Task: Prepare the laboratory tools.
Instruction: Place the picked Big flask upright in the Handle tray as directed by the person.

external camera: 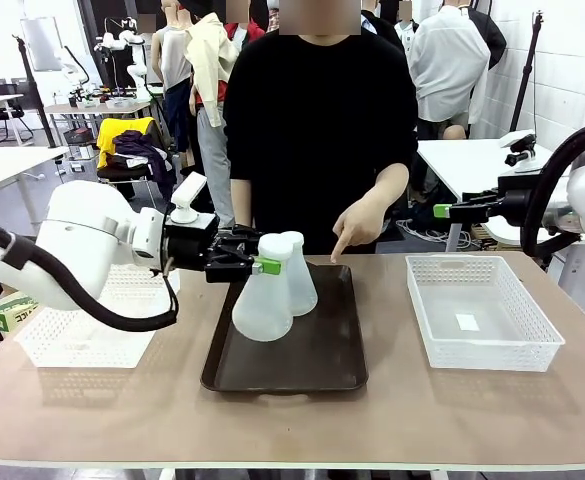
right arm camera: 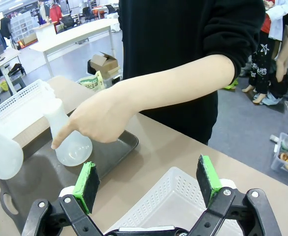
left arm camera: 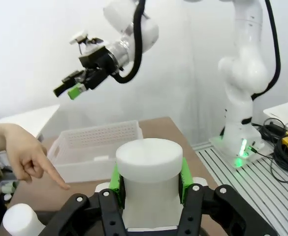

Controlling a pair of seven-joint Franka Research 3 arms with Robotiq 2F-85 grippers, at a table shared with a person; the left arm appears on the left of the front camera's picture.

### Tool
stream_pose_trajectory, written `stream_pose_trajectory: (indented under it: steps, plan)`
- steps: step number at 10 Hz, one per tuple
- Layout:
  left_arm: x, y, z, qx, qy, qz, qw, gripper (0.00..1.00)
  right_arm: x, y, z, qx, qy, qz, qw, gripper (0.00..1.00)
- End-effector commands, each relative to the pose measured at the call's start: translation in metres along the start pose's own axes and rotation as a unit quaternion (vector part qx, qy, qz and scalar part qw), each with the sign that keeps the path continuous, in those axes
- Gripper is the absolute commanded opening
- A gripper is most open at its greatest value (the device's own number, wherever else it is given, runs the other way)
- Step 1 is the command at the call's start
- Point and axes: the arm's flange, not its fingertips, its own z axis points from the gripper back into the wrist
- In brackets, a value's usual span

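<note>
At centre-left of the front view the left gripper (external camera: pixel 263 264) is clamped on the neck of 1 flask (external camera: pixel 263 300), held over the dark tray (external camera: pixel 327 360). The 2nd flask (external camera: pixel 299 275) stands just behind it on the tray, where the person's hand (external camera: pixel 357 225) points. The right gripper (right arm camera: pixel 148 184) hangs with jaws spread, empty, over a white basket (right arm camera: pixel 171 196). Keep the flask upright; clear its neighbour before lowering.

Front view faces the person across the table (external camera: pixel 452 420); each wrist view looks close past its jaws — all share the tray (external camera: pixel 322 350).
</note>
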Motion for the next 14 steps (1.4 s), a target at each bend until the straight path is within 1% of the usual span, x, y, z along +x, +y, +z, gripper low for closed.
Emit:
stream_pose_trajectory:
  steps: [1, 3, 4, 7, 11, 12, 14]
  plan:
    - [-0.018, 0.014, -0.012, 0.000, -0.021, -0.002, 1.000, 0.00, 0.000, 0.000, 0.000, 0.003, 0.006, -0.003, 1.000, 1.00]
    - [-0.035, 0.028, -0.011, 0.030, -0.045, -0.002, 0.999, 0.00, 0.000, 0.000, 0.000, 0.003, 0.006, -0.003, 1.000, 1.00]
    - [-0.044, 0.033, -0.013, 0.028, -0.045, 0.011, 0.999, 0.00, 0.000, 0.000, 0.000, 0.003, 0.006, -0.003, 1.000, 1.00]
    - [-0.061, 0.034, -0.014, 0.032, -0.028, 0.033, 0.999, 0.00, 0.000, 0.000, 0.000, 0.003, 0.006, -0.003, 1.000, 1.00]
    - [-0.073, 0.038, -0.013, 0.039, -0.018, 0.059, 0.997, 0.00, 0.000, 0.000, 0.000, 0.003, 0.006, -0.003, 1.000, 1.00]
    - [-0.075, 0.038, -0.013, 0.039, -0.007, 0.065, 0.997, 0.19, 0.000, 0.000, 0.000, 0.003, 0.006, -0.003, 1.000, 1.00]
    - [-0.076, 0.038, -0.012, 0.037, -0.002, 0.068, 0.997, 0.58, 0.000, 0.000, 0.000, 0.003, 0.006, -0.003, 1.000, 1.00]
